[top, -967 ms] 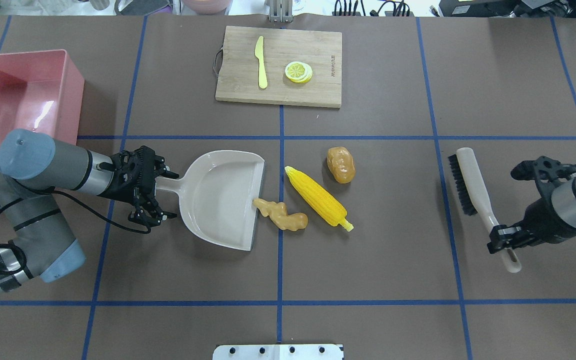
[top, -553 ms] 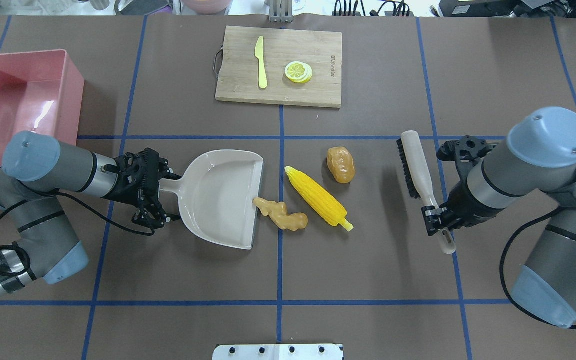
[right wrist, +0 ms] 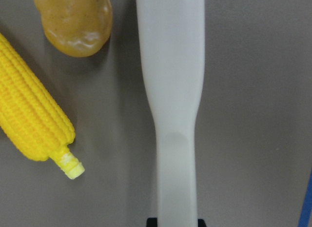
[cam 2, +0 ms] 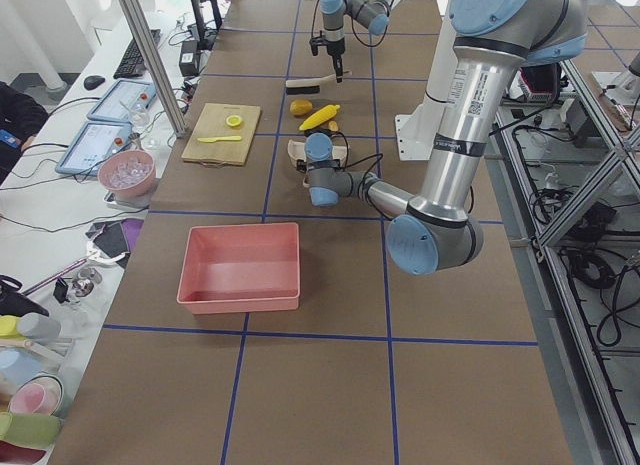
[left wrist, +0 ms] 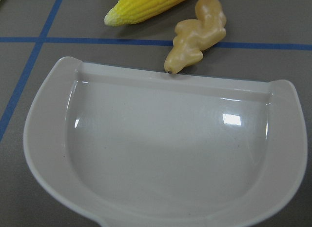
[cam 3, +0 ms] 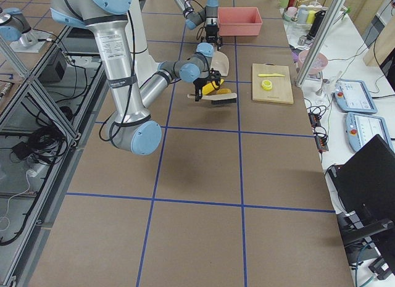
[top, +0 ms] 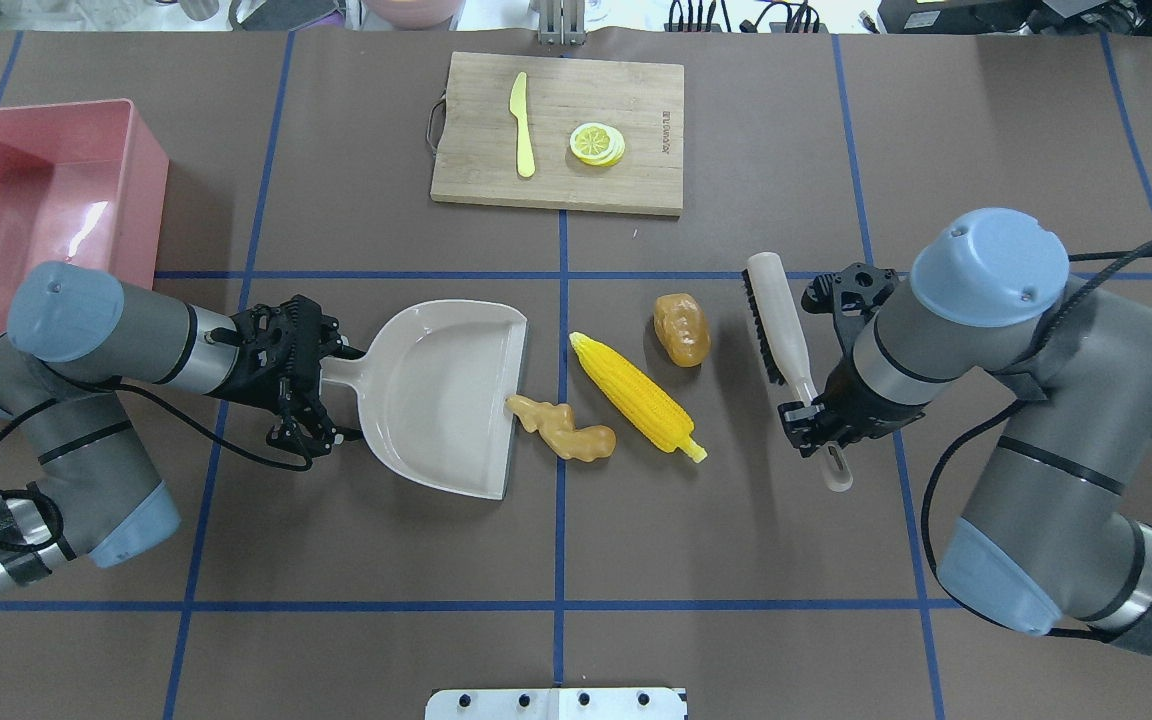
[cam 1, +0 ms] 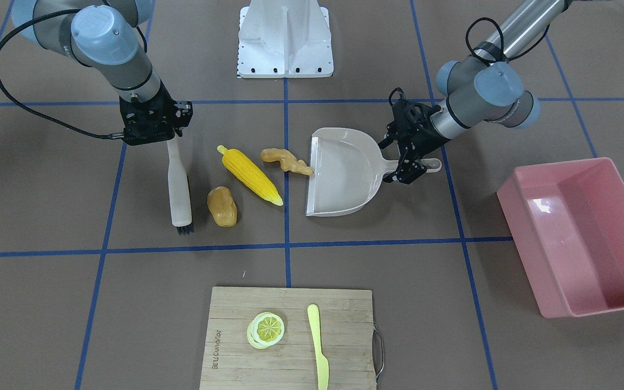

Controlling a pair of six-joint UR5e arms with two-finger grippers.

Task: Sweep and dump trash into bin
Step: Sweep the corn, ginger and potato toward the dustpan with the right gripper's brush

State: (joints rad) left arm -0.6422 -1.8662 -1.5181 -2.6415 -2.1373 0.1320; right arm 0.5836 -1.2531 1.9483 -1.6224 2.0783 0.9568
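We record overhead and front cameras opposed, steeply down on the brown gridded table [top: 736, 560]; side cameras view it lengthwise from afar; close wrist cameras share the ribbed yellow corn cob [right wrist: 29, 110].

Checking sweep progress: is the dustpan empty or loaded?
Empty. The dustpan shows bare inside; the ginger root only touches its front lip.

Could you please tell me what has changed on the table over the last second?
The right gripper, shut on the brush, has carried it leftward in the overhead view; the brush is now close beside the potato, not touching it. The left gripper stays open around the handle of the dustpan, which is about where it was. The corn, ginger, potato and bin have not moved.
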